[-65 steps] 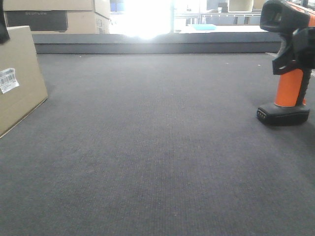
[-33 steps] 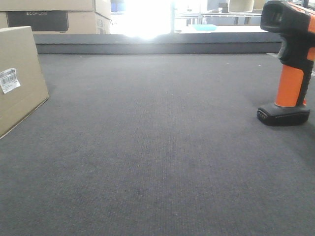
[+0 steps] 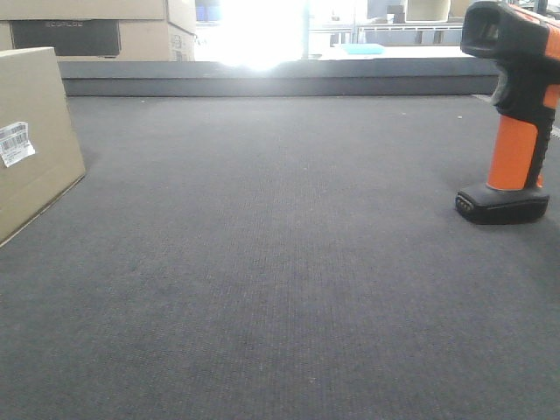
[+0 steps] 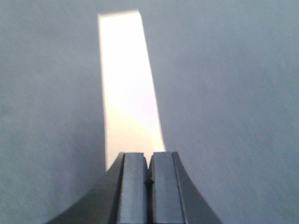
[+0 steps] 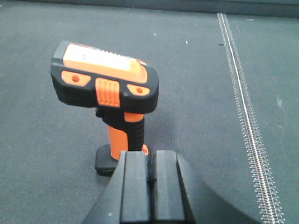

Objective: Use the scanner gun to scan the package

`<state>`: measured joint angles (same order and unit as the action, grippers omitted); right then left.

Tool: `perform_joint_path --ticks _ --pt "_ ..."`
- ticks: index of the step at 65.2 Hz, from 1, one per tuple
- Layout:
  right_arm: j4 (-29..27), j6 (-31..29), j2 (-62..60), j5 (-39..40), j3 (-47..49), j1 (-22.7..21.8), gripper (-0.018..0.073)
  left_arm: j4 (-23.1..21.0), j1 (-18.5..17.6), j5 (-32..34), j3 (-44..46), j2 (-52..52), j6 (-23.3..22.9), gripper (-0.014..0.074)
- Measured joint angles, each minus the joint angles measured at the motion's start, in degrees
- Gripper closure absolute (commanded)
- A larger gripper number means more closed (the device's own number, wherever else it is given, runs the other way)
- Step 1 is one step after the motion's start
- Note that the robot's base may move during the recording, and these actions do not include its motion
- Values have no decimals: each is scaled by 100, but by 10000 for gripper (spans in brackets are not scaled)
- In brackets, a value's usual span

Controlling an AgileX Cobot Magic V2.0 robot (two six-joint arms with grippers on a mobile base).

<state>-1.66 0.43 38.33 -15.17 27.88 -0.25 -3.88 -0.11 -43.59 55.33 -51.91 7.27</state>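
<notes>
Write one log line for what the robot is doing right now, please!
scanner: upright on mat, not held | package: far left, label facing scanner side | left gripper: shut, empty | right gripper: shut, empty, in front of scanner

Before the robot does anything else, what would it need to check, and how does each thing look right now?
1. Scanner gun standing upright on its base: ok.
2. Right gripper ready to take it: not ok, it is shut and empty, just in front of the handle.
3. Left gripper free: ok, shut on nothing, above the package.
4. Barcode label in view on the package: ok, it faces the open mat.
5. Scanner head aimed at the label: cannot tell.
</notes>
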Motion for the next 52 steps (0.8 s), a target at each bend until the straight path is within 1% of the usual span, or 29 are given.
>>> perform_joint_path --ticks 3,11,17,21,28,33,43,52 --pt "4 0 -46 -13 -16 -14 712 10 0 625 -534 423 0 708" --pt "4 0 -344 133 -253 -14 712 25 0 1797 -1768 1436 0 708" --pt "4 0 -734 273 -596 -14 712 48 0 2439 -2468 2103 0 708" --pt "4 0 -1098 317 -841 -14 712 48 0 2755 -2825 2479 0 708" --pt "4 0 -1743 315 -1114 -14 712 48 0 3091 -3278 3055 0 708" --pt "4 0 -2240 315 -1191 -14 712 48 0 3177 -3448 3362 0 708" --pt "4 0 -3000 295 -1191 -14 712 48 0 3233 -3520 3726 0 708" --pt "4 0 -3301 295 -1191 -14 712 48 0 3254 -3520 3851 0 708"
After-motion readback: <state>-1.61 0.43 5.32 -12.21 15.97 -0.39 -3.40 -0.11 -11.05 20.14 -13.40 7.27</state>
